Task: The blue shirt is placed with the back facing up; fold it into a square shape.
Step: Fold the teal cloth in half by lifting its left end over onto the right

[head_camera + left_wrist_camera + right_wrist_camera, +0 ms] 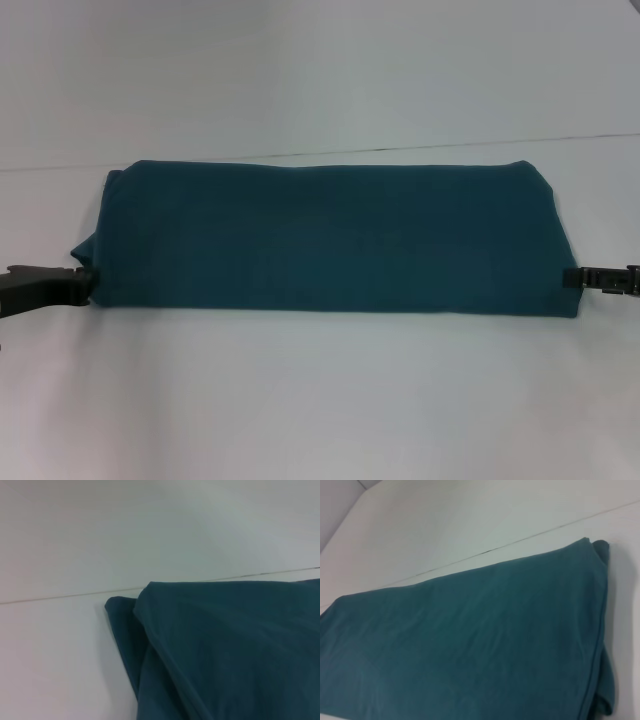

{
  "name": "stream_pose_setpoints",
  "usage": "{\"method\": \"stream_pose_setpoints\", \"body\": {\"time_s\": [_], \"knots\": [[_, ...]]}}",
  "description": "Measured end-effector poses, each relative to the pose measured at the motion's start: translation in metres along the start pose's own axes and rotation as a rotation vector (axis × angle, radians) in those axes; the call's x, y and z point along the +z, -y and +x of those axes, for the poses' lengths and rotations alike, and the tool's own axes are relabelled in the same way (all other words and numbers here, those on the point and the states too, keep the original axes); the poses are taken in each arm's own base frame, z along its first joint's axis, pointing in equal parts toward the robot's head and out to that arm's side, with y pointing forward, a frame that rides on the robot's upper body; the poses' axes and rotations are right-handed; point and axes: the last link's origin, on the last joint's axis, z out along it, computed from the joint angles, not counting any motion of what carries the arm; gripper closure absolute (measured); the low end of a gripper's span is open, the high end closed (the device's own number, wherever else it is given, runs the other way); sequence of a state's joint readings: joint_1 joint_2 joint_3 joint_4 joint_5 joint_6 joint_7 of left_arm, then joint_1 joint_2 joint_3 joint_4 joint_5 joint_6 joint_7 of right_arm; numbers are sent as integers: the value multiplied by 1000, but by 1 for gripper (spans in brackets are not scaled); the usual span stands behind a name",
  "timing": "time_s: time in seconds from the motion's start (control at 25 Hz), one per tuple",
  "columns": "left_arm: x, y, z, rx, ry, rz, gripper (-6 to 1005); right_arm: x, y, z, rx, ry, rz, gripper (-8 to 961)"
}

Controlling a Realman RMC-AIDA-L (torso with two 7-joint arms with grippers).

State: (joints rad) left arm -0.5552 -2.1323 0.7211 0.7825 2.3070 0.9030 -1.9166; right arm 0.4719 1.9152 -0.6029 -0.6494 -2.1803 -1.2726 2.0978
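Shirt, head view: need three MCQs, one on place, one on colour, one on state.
1. Where are the two tools?
A. both above the shirt's middle
B. one at each short end of the shirt
C. both at its far edge

2. What colour is the shirt?
A. red
B. white
C. dark teal-blue

3. What state is the shirt in?
A. folded into a long band
B. spread fully flat, sleeves out
C. crumpled in a ball

Answers:
1 B: left tool and right tool sit at opposite ends.
2 C: the shirt is teal-blue on a white table.
3 A: it lies as a wide, layered strip.
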Motion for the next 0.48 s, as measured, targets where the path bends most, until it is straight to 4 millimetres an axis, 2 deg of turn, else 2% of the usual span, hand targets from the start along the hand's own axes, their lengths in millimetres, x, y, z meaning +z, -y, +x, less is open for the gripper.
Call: {"method": "stream_pose_setpoints", "body": {"time_s": [0.48], "knots": [[0, 0, 1, 0, -1, -2, 998, 20, -5, 2, -9, 8, 31, 31]]}}
